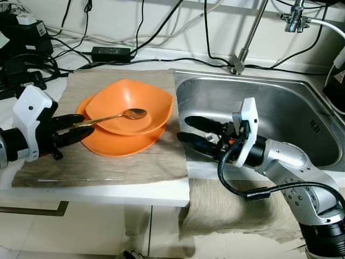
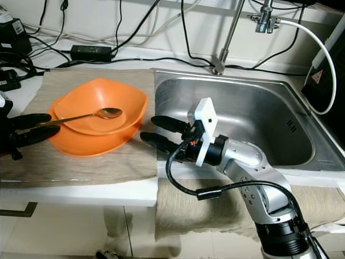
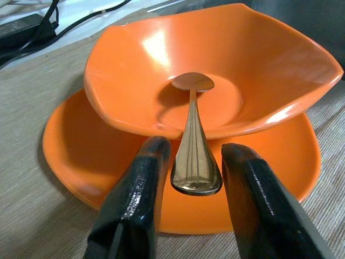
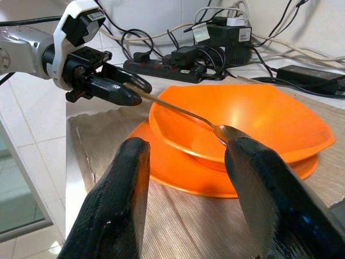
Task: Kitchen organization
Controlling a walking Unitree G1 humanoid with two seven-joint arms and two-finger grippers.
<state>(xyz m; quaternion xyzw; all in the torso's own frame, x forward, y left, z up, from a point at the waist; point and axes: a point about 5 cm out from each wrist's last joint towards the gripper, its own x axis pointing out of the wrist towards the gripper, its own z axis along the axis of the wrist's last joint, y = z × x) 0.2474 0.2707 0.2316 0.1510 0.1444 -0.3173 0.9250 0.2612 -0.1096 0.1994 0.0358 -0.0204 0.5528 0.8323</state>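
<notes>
Pinching nothing yet, left gripper (image 1: 75, 131) brackets the gold spoon (image 1: 110, 117) handle, fingers apart; orange bowl (image 1: 132, 102) ahead. Right gripper (image 1: 198, 135) open, empty. No readable writing.

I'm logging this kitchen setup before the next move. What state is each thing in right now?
Spoon: bowl end resting in the upper orange bowl, handle end between the left gripper's fingers.
Upper orange bowl: upright, nested in the lower orange bowl.
Left gripper: fingers either side of the spoon handle, gaps visible.
Right gripper: open, holding nothing, at the sink's edge.
Sink: basin dry-looking.
</notes>
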